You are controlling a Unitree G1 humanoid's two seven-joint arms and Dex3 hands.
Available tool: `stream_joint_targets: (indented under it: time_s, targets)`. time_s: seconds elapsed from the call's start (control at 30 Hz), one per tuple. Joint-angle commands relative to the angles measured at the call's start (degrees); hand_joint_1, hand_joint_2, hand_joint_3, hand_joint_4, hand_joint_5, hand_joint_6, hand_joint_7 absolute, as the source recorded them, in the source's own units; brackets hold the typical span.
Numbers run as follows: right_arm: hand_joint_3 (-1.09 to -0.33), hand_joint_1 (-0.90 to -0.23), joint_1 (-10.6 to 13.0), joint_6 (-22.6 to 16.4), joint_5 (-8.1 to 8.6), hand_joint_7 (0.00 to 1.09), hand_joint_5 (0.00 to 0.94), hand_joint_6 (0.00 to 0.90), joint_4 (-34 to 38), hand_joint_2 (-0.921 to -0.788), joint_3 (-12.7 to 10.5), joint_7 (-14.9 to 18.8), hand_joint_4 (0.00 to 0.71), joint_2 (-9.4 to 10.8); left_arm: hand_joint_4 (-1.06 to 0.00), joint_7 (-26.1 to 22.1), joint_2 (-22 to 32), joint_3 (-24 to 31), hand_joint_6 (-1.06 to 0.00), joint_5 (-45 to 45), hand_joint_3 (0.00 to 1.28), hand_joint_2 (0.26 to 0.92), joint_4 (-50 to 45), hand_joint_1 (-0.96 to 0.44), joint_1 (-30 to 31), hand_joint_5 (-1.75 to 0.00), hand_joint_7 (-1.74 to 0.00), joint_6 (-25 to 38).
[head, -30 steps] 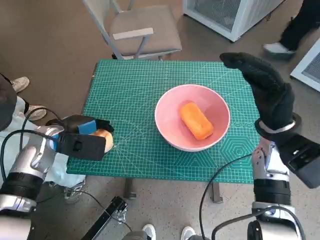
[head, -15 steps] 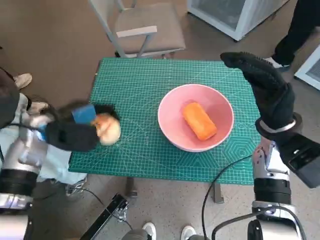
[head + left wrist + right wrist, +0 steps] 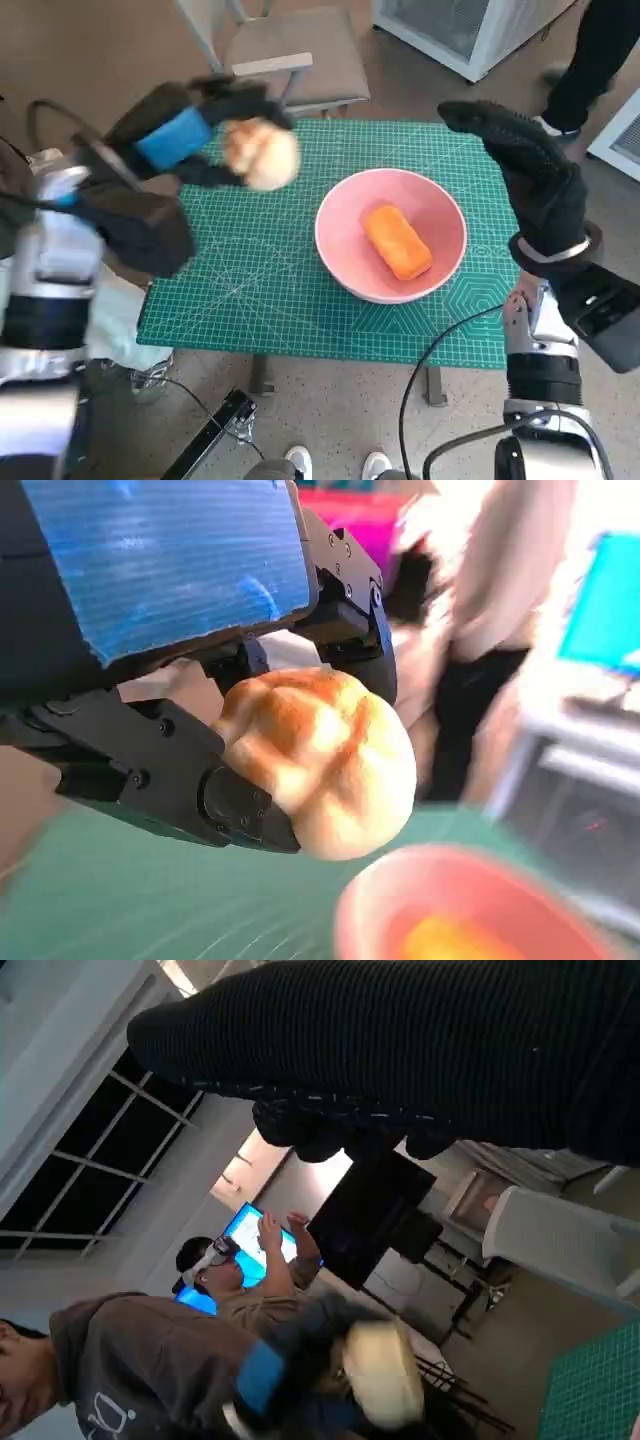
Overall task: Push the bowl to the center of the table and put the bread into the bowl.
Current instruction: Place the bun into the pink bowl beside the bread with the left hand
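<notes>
The left hand [image 3: 195, 130] holds a round bread roll [image 3: 260, 153] in its fingers, lifted clear above the far left part of the green surface [image 3: 250, 290], beside the pink bowl [image 3: 450, 235]. The bowl sits near the middle of the surface with an orange loaf-shaped bread [image 3: 396, 241] inside it. The right hand [image 3: 530, 175] is raised over the right edge, fingers spread and holding nothing.

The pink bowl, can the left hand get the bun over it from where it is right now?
Probably yes. The left hand holds the bun up above the table, beside the pink bowl. Nothing stands between them, the right hand is raised at the bowl's far side, and only an orange loaf lies inside.
</notes>
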Motion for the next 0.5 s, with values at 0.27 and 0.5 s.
stream_joint_targets:
  time_s: [0.27,0.5]
  targets:
    - [-0.71,-0.643,0.75,-0.49,-0.17,0.64,0.0,-0.001,0.7,-0.921,-0.06,0.53,0.264,-0.63,-0.66,7.38,-9.89,-6.55,-0.65,5.46,0.07,0.92,15.89,0.0,-6.24,-1.26,-1.08,-9.1]
    - [-0.708,-0.644,1.45,-0.71,-0.19,0.63,0.001,-0.001,0.08,-0.921,-0.17,0.22,0.265,-0.96,-0.64,10.95,-15.46,-10.27,-0.61,8.8,0.1,0.921,25.53,0.0,-8.5,-1.23,-1.16,-10.4]
